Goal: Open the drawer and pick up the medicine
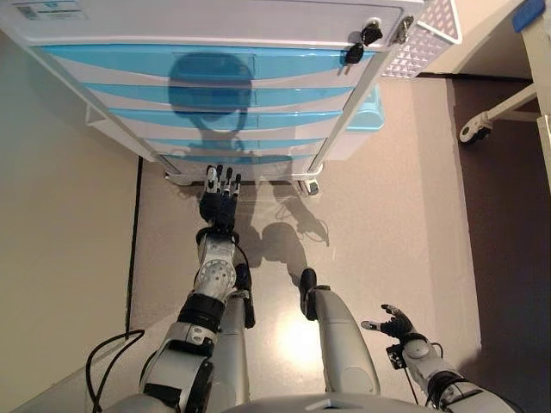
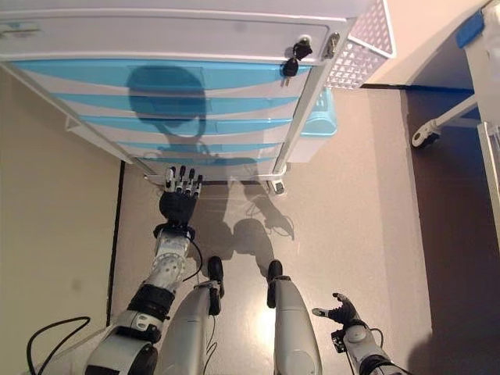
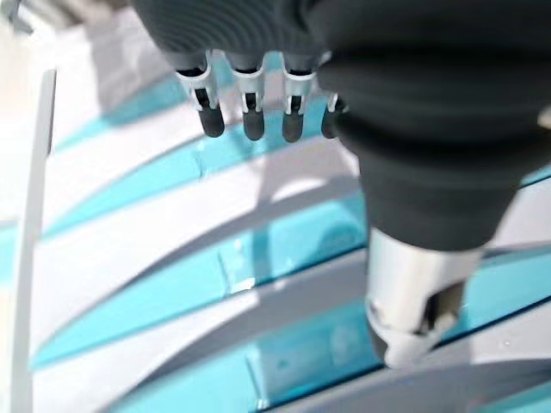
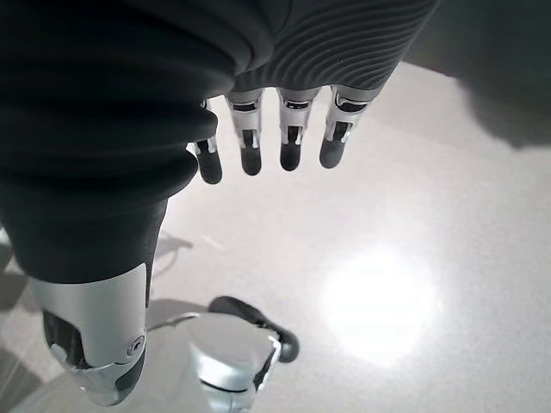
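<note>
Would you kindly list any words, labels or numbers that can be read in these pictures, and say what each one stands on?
No text can be read in any view.
A small label on the top of the drawer cabinet carries print, but it is too small and blurred to read.
The blue drawer fronts and the keys show no writing.

Bright overhead light; a glare patch on the floor [image 1: 297,340]; a dark shadow across the drawers [image 1: 215,90]; drawer fronts blurred beyond the left hand [image 3: 250,112].
</note>
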Robot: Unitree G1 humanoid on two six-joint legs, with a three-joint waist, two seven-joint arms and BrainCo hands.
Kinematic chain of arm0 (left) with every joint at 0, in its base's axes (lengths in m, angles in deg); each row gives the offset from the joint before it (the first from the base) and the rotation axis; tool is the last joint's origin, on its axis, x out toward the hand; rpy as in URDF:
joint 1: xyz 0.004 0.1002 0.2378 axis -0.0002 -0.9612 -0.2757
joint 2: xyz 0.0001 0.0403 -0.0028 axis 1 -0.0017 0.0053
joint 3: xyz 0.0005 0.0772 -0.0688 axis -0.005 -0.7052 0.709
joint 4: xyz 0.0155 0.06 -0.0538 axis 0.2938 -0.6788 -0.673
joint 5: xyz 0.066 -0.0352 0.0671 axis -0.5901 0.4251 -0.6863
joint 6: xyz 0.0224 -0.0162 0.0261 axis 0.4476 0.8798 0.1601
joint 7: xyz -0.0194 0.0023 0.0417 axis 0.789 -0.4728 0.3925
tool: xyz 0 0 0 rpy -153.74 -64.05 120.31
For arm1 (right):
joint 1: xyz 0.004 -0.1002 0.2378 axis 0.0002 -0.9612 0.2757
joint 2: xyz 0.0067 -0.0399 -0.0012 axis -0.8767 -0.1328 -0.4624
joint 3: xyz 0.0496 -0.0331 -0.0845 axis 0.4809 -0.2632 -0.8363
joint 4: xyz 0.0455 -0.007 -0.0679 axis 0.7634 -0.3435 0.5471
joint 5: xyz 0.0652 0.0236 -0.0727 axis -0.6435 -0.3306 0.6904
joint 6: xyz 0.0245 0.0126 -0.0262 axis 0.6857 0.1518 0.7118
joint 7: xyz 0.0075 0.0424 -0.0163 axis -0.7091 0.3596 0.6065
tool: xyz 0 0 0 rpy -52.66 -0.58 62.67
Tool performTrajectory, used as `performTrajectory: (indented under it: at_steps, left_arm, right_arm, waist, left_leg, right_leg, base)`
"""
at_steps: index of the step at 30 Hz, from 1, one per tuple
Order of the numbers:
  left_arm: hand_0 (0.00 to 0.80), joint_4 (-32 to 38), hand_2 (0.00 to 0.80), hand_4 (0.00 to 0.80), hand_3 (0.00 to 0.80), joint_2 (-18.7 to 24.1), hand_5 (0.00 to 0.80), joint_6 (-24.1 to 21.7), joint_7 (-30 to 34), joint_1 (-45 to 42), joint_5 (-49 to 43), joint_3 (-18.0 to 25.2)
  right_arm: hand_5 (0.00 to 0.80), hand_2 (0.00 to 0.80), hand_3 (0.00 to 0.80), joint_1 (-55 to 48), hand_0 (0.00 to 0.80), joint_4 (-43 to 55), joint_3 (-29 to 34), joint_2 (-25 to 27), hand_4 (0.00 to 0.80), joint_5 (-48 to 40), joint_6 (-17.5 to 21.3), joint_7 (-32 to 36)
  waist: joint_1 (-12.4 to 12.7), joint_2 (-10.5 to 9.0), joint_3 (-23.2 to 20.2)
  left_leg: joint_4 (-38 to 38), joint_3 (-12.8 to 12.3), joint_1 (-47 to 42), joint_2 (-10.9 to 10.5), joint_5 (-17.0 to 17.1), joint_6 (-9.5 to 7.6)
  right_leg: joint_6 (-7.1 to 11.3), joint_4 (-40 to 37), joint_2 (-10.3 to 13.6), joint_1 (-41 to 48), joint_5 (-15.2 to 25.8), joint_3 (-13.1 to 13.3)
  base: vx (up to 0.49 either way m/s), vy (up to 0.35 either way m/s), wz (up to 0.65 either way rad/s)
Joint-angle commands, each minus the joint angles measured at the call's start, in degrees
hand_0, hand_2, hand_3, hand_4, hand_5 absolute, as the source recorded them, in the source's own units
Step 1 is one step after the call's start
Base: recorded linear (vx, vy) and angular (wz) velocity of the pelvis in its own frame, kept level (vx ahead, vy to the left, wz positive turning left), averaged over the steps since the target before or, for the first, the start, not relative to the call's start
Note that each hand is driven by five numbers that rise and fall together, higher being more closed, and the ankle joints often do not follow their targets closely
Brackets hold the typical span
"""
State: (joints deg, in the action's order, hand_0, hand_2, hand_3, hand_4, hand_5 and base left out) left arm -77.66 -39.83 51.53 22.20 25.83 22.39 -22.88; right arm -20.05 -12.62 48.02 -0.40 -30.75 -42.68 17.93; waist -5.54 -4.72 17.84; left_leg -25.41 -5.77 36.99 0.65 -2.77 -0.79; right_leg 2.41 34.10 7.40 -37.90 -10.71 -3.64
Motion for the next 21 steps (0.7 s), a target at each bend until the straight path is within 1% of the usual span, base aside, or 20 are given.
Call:
performTrajectory:
  at_steps: [1,6,11,14,21]
  left_arm:
    - [0.000,3.0,0.000,0.000,0.000,-0.5,0.000,-2.4,2.2,0.7,1.2,-1.0]
    - [0.000,1.8,0.000,0.000,0.000,1.2,0.000,-2.4,2.7,3.9,0.9,-1.5]
    - [0.000,1.6,0.000,0.000,0.000,1.4,0.000,-2.8,2.8,6.1,1.5,-1.5]
    - [0.000,1.7,0.000,0.000,0.000,1.4,0.000,-3.1,3.0,7.0,1.7,-2.0]
    - [0.000,3.7,0.000,0.000,0.000,3.6,0.000,-2.8,4.9,9.4,0.5,-3.6]
  right_arm:
    - [0.000,0.000,0.000,-4.0,0.000,-0.4,-1.7,3.7,0.000,-1.5,0.8,-0.3]
    - [0.000,0.000,0.000,-4.0,0.000,-0.5,-2.2,4.0,0.000,-1.8,1.2,0.4]
    - [0.000,0.000,0.000,-3.9,0.000,-0.6,-3.0,3.9,0.000,-1.7,1.4,0.8]
    - [0.000,0.000,0.000,-3.7,0.000,-0.5,-3.5,3.8,0.000,-1.4,1.4,1.1]
    - [0.000,0.000,0.000,-3.4,0.000,-1.5,-4.3,3.9,0.000,-0.3,1.7,2.1]
  waist:
    - [-0.1,1.20,-4.8]
    - [-0.8,0.91,-5.1]
    - [-1.2,0.76,-5.4]
    - [-1.4,0.70,-5.4]
    - [-1.7,0.63,-5.8]
  left_leg:
    - [-4.6,-1.0,1.0,-1.3,-7.3,-1.50]
    - [-6.1,-1.6,2.4,-0.8,-8.1,-1.70]
    - [-6.5,-2.0,3.3,-0.6,-8.5,-1.79]
    - [-6.6,-2.2,3.6,-0.6,-8.6,-1.94]
    - [-6.1,-3.0,3.9,-0.6,-8.8,-2.30]
  right_leg:
    - [0.79,-2.3,-0.3,-2.4,4.9,-1.1]
    - [0.76,-1.2,-0.8,-4.2,4.7,-0.6]
    - [0.88,-1.1,-1.0,-5.2,4.8,-0.5]
    - [1.02,-0.9,-1.1,-5.7,4.9,-0.2]
    - [1.34,-2.0,-1.5,-6.4,5.9,0.4]
  base:
    - [0.032,0.015,-0.08]
    - [0.010,0.009,-0.05]
    - [0.010,0.026,-0.06]
    - [0.004,0.011,-0.01]
    - [0.001,0.031,-0.08]
